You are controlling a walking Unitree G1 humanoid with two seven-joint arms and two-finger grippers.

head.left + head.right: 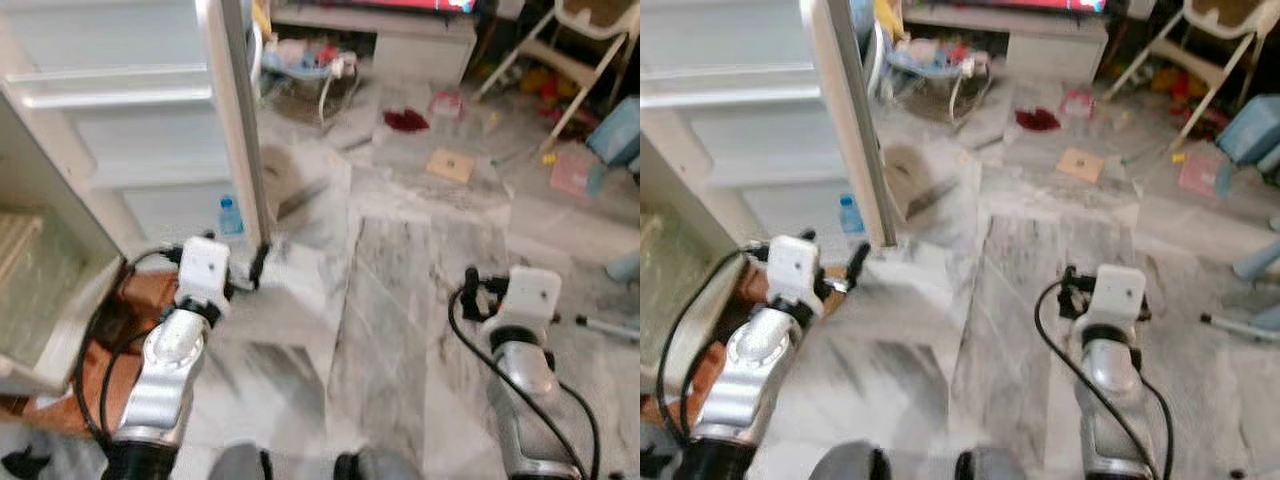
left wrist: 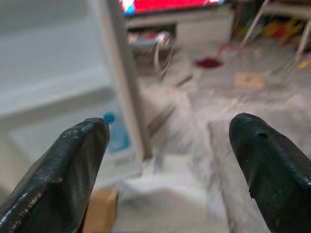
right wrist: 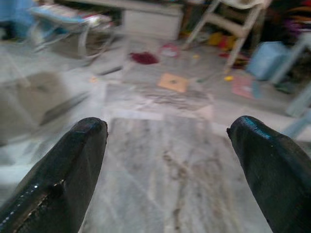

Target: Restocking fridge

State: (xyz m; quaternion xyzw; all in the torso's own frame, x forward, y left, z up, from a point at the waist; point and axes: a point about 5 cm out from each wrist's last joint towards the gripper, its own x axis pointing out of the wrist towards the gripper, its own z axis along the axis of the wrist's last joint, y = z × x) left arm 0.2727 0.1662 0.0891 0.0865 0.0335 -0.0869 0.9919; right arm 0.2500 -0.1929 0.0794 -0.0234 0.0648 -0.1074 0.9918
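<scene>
A grey marble floor (image 1: 400, 300), strewn with toys further back, runs up to an open fridge whose white door (image 1: 232, 120) stands wide open in the left eye view, with a small water bottle (image 1: 230, 216) low on the door's inner side. The left gripper (image 1: 250, 268) is raised close to the door's lower edge, while the right gripper (image 1: 478, 292) hangs over bare floor, holding nothing. The right eye view gives the same layout, with a brown box (image 1: 750, 285) on the floor beside the left arm. In the left wrist view the two fingers (image 2: 63, 179) stand wide apart, the blue-capped bottle between them but well off. In the right wrist view the fingers (image 3: 63, 179) are equally spread over marble. It looks like the approach stage: next, probably closing in on the bottle.
</scene>
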